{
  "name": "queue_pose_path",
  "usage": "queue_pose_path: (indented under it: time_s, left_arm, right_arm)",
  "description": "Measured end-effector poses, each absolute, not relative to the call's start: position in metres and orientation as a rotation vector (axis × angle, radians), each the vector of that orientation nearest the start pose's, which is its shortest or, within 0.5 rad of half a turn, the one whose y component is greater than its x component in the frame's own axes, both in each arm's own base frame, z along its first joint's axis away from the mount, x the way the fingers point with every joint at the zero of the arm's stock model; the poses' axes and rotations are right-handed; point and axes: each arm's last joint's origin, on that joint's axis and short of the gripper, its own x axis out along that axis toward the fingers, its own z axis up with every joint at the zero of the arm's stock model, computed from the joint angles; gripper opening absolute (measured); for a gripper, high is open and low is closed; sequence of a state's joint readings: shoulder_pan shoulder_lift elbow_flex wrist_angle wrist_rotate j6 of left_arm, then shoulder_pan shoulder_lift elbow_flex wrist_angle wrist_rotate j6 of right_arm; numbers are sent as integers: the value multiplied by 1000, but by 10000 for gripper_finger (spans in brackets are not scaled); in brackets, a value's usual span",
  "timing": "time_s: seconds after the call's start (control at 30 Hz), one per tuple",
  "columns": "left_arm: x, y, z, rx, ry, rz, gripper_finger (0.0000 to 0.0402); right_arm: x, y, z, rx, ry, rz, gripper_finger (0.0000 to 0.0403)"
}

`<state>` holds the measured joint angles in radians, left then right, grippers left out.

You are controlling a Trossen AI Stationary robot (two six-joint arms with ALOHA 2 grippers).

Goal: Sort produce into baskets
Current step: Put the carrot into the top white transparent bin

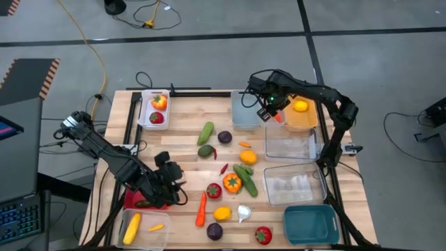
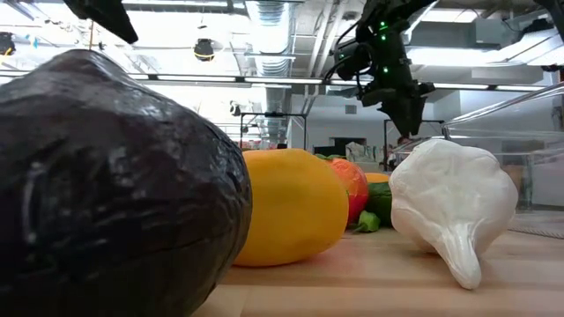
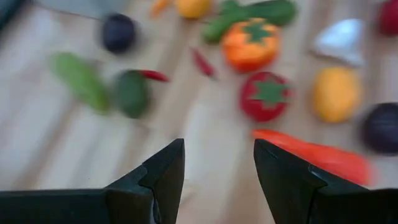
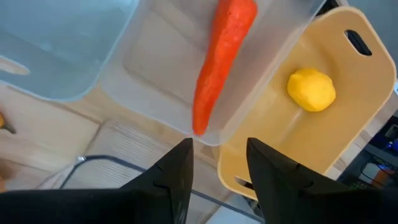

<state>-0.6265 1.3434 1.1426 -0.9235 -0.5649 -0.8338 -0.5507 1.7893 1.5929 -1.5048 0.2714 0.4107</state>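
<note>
two grippers gape empty: right gripper (image 4: 217,163) above a carrot (image 4: 221,59) by the orange basket (image 1: 304,120)'s lemon (image 4: 311,89); left gripper (image 3: 219,168) above the tabletop beside the red basket.

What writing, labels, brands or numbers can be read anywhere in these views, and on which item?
None: no view shows readable text.
The produce, such as the carrot and lemon, is unmarked.
The orange-yellow basket and teal basket carry no visible label.
The room behind the table in the low view shows no legible sign.

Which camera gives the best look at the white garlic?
The low view: the garlic fills the foreground beside a lemon. High view shows it tiny; left wrist view, a blur; right wrist view, nothing.
</note>
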Motion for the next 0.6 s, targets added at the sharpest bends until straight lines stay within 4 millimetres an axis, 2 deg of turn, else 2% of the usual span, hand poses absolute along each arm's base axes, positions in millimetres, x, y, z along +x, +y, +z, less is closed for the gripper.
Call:
queue_pose_path:
  time_s: [0.17,0.33,0.47,0.6]
  left_arm:
    - [226,-136,291,-418,869,241,180]
    - [234,-134,288,-723,874,342,180]
    - [246,-143,273,-820,915,372,180]
    - [264,-155,250,-846,996,351,180]
  right_arm:
    - [269,-174,277,529,1546,-963,175]
    - [270,-175,277,529,1531,-964,176]
    - [270,-175,277,529,1529,-964,176]
    - [270,-175,277,530,1531,-962,176]
